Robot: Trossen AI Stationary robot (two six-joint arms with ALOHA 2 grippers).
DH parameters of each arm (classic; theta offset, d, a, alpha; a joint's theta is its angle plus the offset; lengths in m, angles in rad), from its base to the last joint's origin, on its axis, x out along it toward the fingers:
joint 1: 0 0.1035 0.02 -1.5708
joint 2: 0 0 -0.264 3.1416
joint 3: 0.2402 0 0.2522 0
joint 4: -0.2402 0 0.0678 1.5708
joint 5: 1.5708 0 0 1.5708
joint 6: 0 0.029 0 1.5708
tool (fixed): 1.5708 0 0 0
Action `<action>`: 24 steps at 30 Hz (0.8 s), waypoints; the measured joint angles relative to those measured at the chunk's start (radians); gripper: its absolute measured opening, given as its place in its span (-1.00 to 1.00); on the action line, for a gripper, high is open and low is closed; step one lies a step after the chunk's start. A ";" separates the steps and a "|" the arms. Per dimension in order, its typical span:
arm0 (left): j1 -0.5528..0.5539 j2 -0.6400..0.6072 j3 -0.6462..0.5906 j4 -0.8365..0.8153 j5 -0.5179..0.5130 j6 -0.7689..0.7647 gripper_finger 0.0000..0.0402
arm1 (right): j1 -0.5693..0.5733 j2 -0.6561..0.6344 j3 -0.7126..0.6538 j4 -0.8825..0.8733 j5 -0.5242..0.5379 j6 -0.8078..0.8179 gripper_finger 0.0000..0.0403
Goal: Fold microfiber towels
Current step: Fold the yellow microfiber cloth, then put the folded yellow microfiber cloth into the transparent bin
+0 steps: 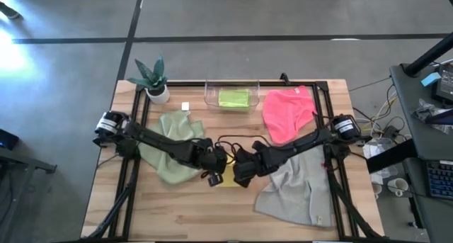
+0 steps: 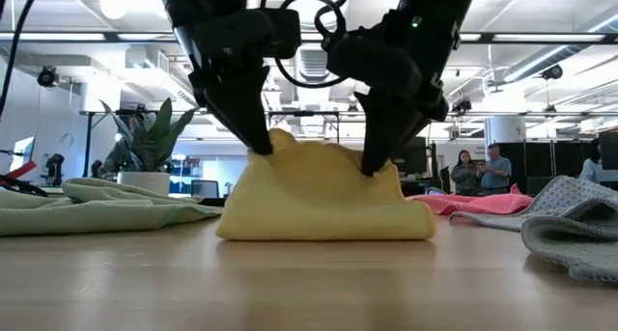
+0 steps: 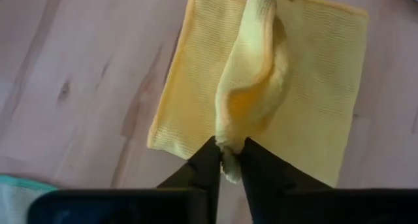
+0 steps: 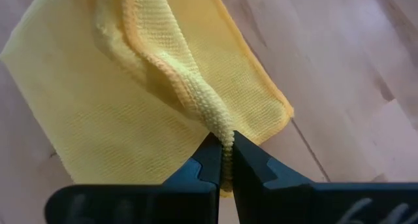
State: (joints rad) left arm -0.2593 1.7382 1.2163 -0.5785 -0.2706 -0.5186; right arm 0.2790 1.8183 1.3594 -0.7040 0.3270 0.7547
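The yellow towel [image 2: 323, 201] lies at the table's middle, its lower part flat on the wood and its upper part drawn up into a ridge. My left gripper [image 2: 261, 150] and my right gripper [image 2: 375, 169] are each shut on one end of that ridge. The sage green towel [image 1: 173, 147] lies crumpled at the left. The hot pink towel [image 1: 287, 112] lies at the far right and the light grey towel [image 1: 297, 190] at the near right. The lime green towel [image 1: 233, 98] lies in the clear bin [image 1: 209, 94]. My left gripper pinches a bunched fold of the yellow towel [image 3: 230, 140] between its two fingers, coming from above and pointing down. The fold rises off the flat layer [image 3: 189, 100], which stays on the table. My right gripper pinches the ridge's other end [image 4: 222, 134], a gathered fold with its hemmed edge, between its two fingers from above. The cloth between the two grippers sags a little; the layer below [image 4: 98, 113] lies flat on the table.
A potted plant [image 1: 153, 80] stands at the far left corner beside a small white thing [image 1: 185, 107]. A black cable [image 1: 233, 140] loops between the arms. Bare wood shows along the near edge [image 1: 205, 215]. People stand in the room beyond [image 2: 480, 167].
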 joint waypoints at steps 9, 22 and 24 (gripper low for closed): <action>0.029 0.000 0.000 0.000 -0.008 -0.002 -0.34 | -0.049 0.000 0.000 0.003 0.013 -0.034 -0.78; 0.057 -0.035 0.004 -0.105 0.011 -0.044 -0.23 | -0.081 -0.010 0.009 0.004 0.014 -0.096 -0.21; 0.056 -0.053 0.008 -0.127 0.012 -0.043 -0.23 | -0.081 -0.025 0.009 -0.004 0.012 -0.115 -0.17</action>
State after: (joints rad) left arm -0.2034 1.6850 1.2243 -0.7057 -0.2589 -0.5621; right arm 0.1978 1.7938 1.3682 -0.7080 0.3393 0.6399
